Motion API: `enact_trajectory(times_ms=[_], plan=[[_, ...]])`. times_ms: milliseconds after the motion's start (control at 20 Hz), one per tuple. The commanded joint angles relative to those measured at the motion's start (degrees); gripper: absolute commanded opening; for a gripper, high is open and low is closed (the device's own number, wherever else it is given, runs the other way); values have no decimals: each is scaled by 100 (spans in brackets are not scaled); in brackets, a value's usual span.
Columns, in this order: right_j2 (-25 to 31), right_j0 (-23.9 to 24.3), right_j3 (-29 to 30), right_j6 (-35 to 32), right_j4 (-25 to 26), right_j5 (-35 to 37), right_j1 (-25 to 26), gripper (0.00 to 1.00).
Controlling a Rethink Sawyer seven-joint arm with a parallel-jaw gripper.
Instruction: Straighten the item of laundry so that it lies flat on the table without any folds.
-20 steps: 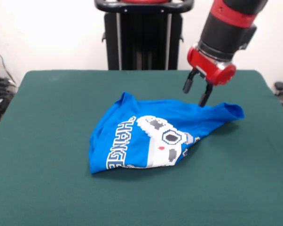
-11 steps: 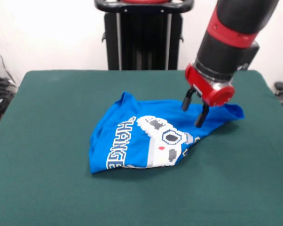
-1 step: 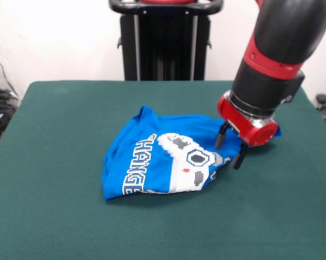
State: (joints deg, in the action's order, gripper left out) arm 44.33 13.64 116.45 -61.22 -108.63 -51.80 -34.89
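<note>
Blue shirt (image 3: 168, 157) lies crumpled on the green bench (image 3: 54, 135), still folded over. At its right end the gripper (image 3: 229, 151) hangs low with its fingers (image 3: 219, 140) spread apart, still a little above the cloth

A robot lab: green-felted table (image 3: 54, 216), pedestal-mounted red arm (image 3: 271, 70), bare white wall (image 3: 54, 38).

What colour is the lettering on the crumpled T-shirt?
White letters with dark blue outline, on the bright blue cotton T-shirt; seen in the front view.
</note>
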Motion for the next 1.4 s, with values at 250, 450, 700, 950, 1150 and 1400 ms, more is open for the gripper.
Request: enact_trajectory(times_ms=[250,450,700,950,1150,1400], plan=[[265,41,-762,2145,123,-475,460,100],[-108,-126,-599,2044,460,-566,435,100],[-463,-59,-208,2027,967,-246,515,100],[-868,-111,298,1529,1501,147,662,100],[-1079,-225,439,1176,1748,254,882,100],[-1178,-268,536,858,1789,413,1193,100]])
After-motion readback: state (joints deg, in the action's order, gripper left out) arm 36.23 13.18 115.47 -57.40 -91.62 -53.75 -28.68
